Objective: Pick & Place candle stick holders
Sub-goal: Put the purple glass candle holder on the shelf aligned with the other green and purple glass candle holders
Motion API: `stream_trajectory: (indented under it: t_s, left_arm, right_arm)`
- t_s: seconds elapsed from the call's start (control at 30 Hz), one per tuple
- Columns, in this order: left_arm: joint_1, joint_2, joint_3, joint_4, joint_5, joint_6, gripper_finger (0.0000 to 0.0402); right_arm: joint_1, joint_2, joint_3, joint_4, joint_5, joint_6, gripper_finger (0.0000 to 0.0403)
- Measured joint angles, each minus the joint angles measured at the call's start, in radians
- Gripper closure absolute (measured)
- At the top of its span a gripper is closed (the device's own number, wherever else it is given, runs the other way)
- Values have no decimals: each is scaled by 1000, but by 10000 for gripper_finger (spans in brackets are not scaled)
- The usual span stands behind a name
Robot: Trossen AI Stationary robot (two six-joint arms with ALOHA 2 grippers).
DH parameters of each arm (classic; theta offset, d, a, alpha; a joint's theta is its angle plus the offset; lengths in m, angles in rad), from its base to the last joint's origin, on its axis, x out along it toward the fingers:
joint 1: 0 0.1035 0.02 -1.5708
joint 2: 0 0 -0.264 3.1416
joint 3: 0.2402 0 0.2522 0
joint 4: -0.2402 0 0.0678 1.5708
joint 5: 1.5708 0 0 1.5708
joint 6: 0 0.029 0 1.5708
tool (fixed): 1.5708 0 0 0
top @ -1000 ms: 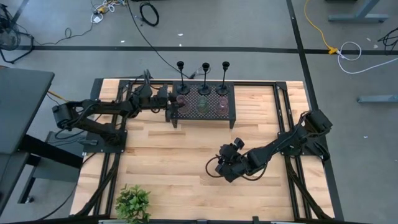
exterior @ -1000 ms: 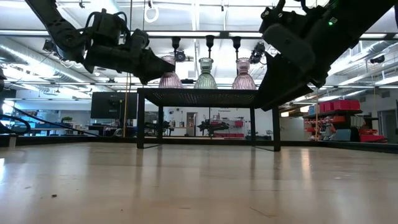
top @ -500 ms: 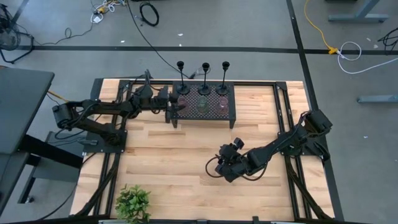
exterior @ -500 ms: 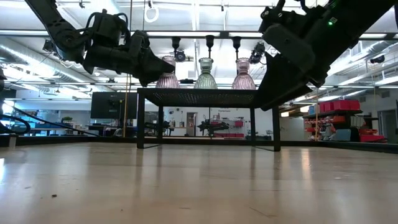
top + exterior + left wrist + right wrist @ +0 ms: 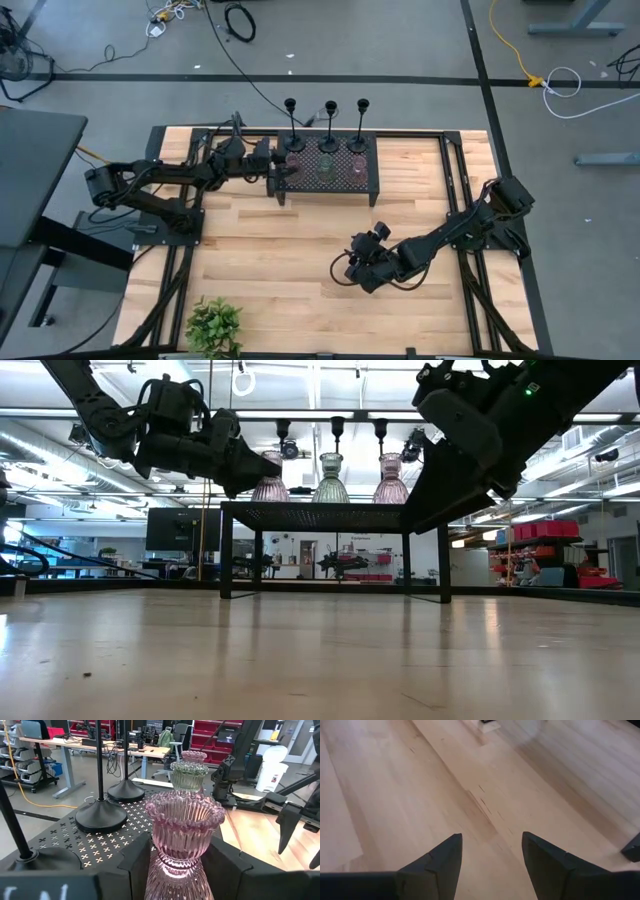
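Table point(image 5: 300, 250): pale wooden top filling the middle of the high view, carrying both dark arms and everything else.
Left arm point(image 5: 150, 185): reaching in from the left of the high view toward the upper centre.
Right arm point(image 5: 450, 235): stretching from the right edge of the high view down toward the lower centre.
Rack point(image 5: 325, 180): black perforated stand sitting at the upper centre of the high view, raised on legs in the low view.
Plant point(image 5: 213, 327): green and leafy, sitting at the lower left edge of the high view.
Black stem holders point(image 5: 329, 122): three standing upright in a row along the rack's upper edge in the high view, round feet on the perforated top.
Glass holders point(image 5: 331, 478): three standing in a row on the rack, pink, green, pink across the low view.
Left pink glass holder point(image 5: 182, 832): sitting at the rack's left end, right between the fingers.
Left gripper point(image 5: 175, 862): fingers are opening around the waist of that pink holder; both appear to be touching the glass.
Right gripper point(image 5: 491, 855): fingers are held apart with nothing between them, hanging over bare wood at the lower centre of the high view, well apart from the rack.
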Motion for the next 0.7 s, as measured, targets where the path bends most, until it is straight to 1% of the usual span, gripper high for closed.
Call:
stream_trajectory:
  t_s: [0.43, 0.7]
  left_arm:
    - [0, 0, 0, 12, 0, -5, 232]
    - [0, -1, 0, 50, 0, -15, 232]
  right_arm:
    - [0, 0, 0, 3, -2, -11, 198]
    - [0, 0, 0, 6, -2, -11, 198]
